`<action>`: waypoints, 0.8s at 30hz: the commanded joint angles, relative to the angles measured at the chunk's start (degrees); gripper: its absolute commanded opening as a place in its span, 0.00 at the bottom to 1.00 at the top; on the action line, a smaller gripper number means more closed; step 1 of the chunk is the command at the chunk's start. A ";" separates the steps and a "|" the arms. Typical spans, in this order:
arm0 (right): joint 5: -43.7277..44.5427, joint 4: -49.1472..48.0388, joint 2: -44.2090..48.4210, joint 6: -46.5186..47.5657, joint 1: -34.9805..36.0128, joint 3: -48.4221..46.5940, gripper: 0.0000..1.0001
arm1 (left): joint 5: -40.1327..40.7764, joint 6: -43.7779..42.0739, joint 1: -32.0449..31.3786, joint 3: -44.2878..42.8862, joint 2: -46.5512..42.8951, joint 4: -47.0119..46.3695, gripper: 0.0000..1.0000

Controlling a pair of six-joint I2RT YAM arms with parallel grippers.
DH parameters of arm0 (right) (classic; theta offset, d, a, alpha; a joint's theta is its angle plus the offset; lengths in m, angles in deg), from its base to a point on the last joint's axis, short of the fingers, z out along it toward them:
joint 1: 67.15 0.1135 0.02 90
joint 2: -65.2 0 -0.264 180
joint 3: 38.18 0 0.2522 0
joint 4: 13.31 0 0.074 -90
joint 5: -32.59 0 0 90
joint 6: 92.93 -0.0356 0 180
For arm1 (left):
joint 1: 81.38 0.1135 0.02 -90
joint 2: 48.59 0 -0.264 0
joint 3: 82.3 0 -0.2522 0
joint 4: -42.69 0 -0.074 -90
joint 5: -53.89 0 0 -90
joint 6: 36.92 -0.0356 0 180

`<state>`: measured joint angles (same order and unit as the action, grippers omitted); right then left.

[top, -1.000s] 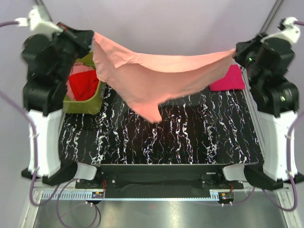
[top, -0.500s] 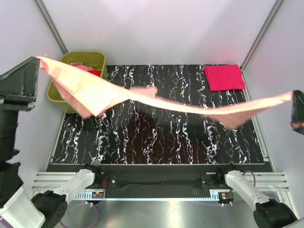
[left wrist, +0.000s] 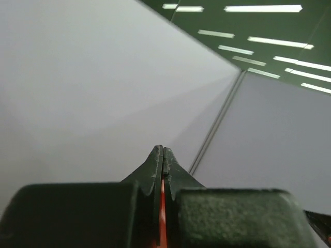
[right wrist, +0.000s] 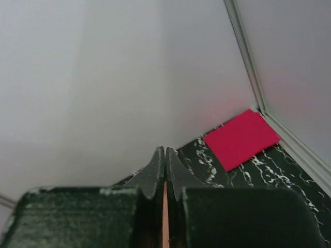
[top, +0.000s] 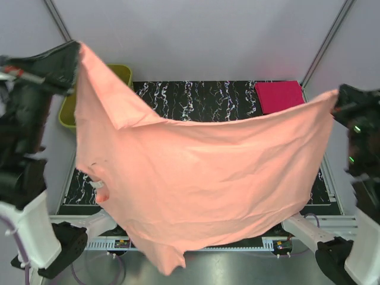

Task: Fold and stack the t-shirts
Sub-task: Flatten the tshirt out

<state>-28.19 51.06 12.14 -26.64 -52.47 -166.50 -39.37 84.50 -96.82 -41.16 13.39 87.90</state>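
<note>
Plainly, both pairs of jaws are pressed fully together. A thin sliver of orange-pink cloth is seen pinched in the left gripper (left wrist: pixel 163 155), and a like sliver in the right gripper (right wrist: pixel 165 155). Between the two, the salmon-peach t-shirt (top: pixel 202 178) is held by two corners and spread wide in the air, well above the table (top: pixel 196 95), its lower edge hanging at the near side.

The step in hand is judged to be the spreading-out of this shirt before folding; no part of it is yet laid down. For the next move, the cloth would need to be lowered flat onto the marbled surface with both pinches held and the stretch kept even, so that no creases are trapped.

From above, the whole sheet is shown, with the olive-green bin (top: pixel 123 70) half hidden behind it at the far left and a folded magenta-pink t-shirt (top: pixel 279 96) at the far right corner. By the wrist views only the pinch itself is shown of the sheet. The folded shirt is caught in the right wrist view alone; no table is seen in the left.
</note>
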 commanded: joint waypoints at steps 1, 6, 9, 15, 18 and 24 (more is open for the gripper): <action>6.63 -11.65 -9.41 6.65 -0.09 11.94 0.00 | 2.38 -3.56 0.06 7.91 9.37 -3.48 0.00; 5.07 -23.00 -16.36 5.17 -2.80 24.02 0.00 | 6.95 -6.18 0.06 22.86 15.88 -12.34 0.00; 1.56 -29.94 -20.85 2.00 -6.23 32.28 0.00 | 8.18 -7.07 0.15 29.02 21.42 -17.45 0.00; -13.09 -43.21 -37.51 -3.19 -13.88 39.33 0.00 | 8.46 -5.76 0.59 26.59 41.34 -17.39 0.00; -21.44 -46.21 -45.96 -3.72 -17.83 35.48 0.00 | 9.67 -4.00 1.20 21.31 47.95 -13.87 0.00; -35.34 -49.91 -57.48 -5.30 -22.40 27.31 0.00 | 8.98 0.31 3.48 14.89 53.24 -9.13 0.00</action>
<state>-53.26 8.00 -43.40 -30.09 -73.56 -132.97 -31.81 82.21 -94.88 -20.59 67.11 79.88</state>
